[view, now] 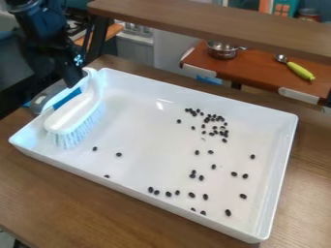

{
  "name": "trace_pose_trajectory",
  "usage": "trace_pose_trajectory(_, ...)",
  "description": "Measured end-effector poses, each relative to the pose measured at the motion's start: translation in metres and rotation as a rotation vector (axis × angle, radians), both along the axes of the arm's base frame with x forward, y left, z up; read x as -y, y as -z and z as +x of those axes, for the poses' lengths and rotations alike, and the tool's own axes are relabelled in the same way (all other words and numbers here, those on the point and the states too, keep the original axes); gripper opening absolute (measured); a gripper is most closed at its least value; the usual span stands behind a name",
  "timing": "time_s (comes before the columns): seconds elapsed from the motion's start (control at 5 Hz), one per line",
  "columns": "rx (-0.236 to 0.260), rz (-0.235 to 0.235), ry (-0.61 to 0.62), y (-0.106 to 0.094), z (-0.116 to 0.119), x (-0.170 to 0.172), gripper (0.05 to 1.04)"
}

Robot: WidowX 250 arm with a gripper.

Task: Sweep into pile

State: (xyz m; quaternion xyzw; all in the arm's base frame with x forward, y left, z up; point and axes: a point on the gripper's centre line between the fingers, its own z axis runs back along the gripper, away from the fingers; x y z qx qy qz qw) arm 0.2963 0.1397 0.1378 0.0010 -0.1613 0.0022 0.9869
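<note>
Dozens of small black pieces (211,134) lie loose in your white tray (148,150), all of them lower in the view than the fingers. The thickest cluster sits well apart from the fingers, off to their right; more pieces spread below it toward the tray's near wall, some in a rough line beside that wall. Three stragglers lie below the fingers, near the bristles.

You have the gripper (76,81) over the tray's left end, its fingers closed on the handle of the white brush (75,112). The brush slants down from the fingers, bristles facing the tray floor; you can't tell whether they touch it.

The wooden table (48,193) runs beneath the tray, below the fingers. Well to the fingers' right, a metal pot (223,51) and a green-handled utensil (300,71) rest on a reddish-brown shelf (255,70), with a brown beam (213,22) above them.
</note>
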Motion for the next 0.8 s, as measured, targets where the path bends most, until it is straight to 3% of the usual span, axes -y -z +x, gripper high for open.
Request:
trace_pose_trajectory(0.4, -0.08, -0.036, 0.006, 0.023, 0.004, -0.003, 1.001)
trace_pose_trajectory(0.8, -0.078, -0.012, 0.039, 0.02, 0.006, -0.007, 1.001)
